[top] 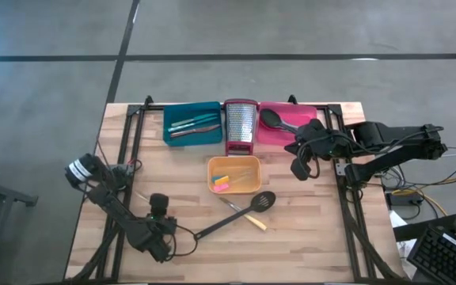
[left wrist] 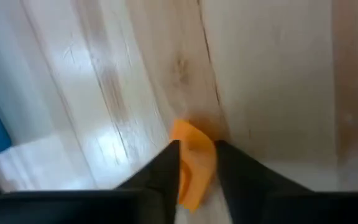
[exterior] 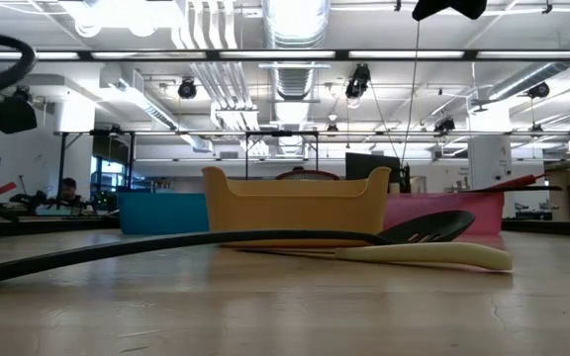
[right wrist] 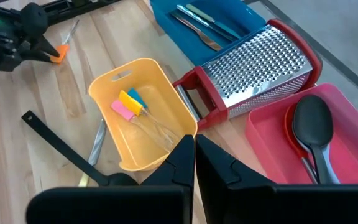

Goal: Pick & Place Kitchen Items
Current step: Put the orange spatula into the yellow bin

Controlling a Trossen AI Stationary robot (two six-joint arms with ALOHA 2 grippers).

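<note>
A small orange piece (left wrist: 194, 158) lies on the wooden table near its left front, also seen in the right wrist view (right wrist: 58, 53). My left gripper (top: 159, 207) stands over it, with one finger on each side. My right gripper (right wrist: 194, 152) is shut and empty, held high in front of the pink tray (top: 301, 168). A long black slotted spatula (top: 236, 215) and a cream-handled tool (top: 253, 221) lie flat on the table before the yellow tray (top: 248, 186). That tray holds pink, yellow and blue pieces (right wrist: 129, 104). My left gripper is closing on the orange piece between its two fingers (left wrist: 163, 171), which are at two opposite sides of it (left wrist: 188, 155). The fingers come steeply from above. The piece sits on the table top.
A teal tray (top: 172, 119) with thin tools, a steel grater (top: 241, 125) and a pink tray (top: 307, 111) with a black spoon (top: 274, 119) stand along the far edge. A thin tool (right wrist: 71, 31) lies close to my left gripper. Bare wood lies at the near right.
</note>
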